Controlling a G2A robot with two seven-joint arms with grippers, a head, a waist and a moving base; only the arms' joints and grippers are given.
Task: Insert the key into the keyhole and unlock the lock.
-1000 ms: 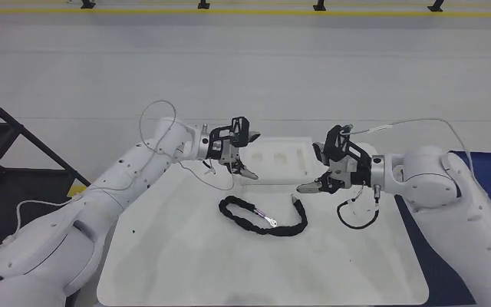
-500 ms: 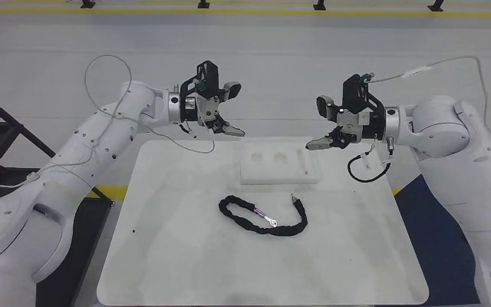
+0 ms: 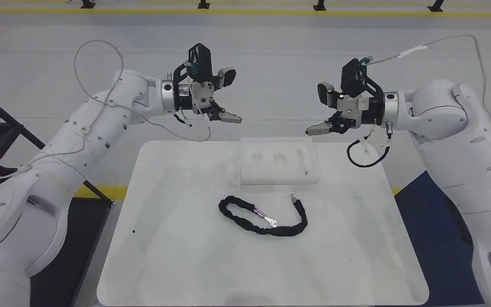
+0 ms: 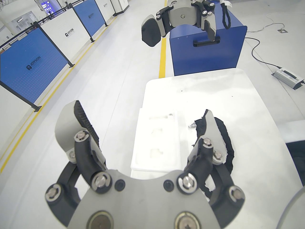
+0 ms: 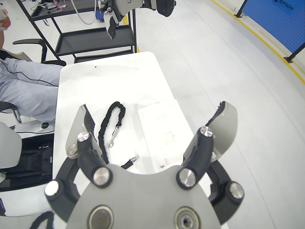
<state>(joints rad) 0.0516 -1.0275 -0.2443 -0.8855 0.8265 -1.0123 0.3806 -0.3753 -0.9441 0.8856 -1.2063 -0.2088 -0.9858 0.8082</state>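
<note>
A white table [image 3: 192,253] seen from above, with a robot arm raised at each side of its far edge.

In the middle of the table lies the lock [image 3: 291,230], a length of chain in a black fabric sleeve. It rests in a loose, open curve, and its two ends are not joined. The end nearer the left arm doubles back on itself and finishes in a slim silver fitting with a purple band and a small ring. The other end points towards the far edge and finishes in a short silver plug.

Just beyond the lock, and apart from it, a white foam tray [image 3: 253,178] sits with shallow cut-out recesses. A small metal piece lies in one recess, too small to identify.

The left gripper [image 3: 225,115] hangs in the air over the far left corner of the table. Its two fingers are spread wide with nothing between them.

The right gripper [image 3: 318,129] hangs over the far right part of the table, past the tray. Its fingers are also spread wide and empty.

The two grippers face each other across the tray, well apart from the lock.

The left wrist view looks past its own parted fingers [image 4: 76,117] at the tray [image 4: 143,148], with the lock [image 4: 228,139] partly hidden behind one finger
</note>
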